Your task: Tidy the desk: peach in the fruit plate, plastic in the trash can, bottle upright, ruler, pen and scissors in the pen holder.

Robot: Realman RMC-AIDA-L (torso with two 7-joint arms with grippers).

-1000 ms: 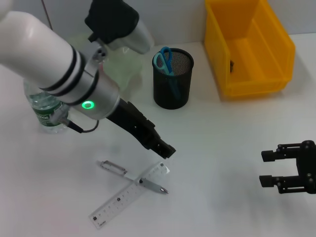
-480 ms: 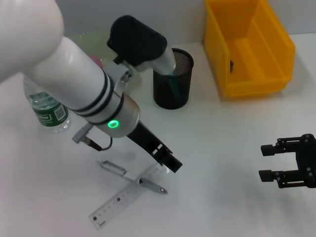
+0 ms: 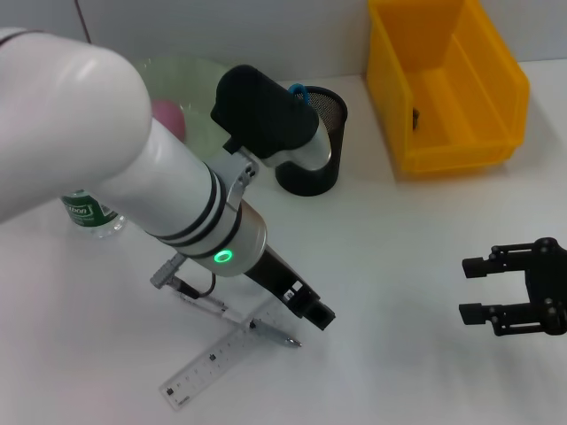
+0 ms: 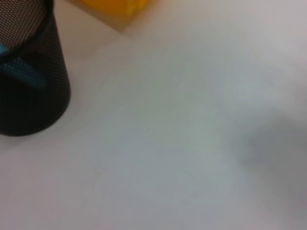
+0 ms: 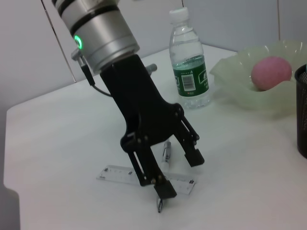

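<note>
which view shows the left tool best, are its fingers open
The right wrist view: the left tool shows side-on, its fingers spread open and hanging just above the pen and ruler. The head view shows it edge-on past the arm, the gap between its fingers hidden. The left wrist view shows none of it, only the pen holder and table.

A lab-style test desk: bare white table, yellow bin, plain grey partition walls.
</note>
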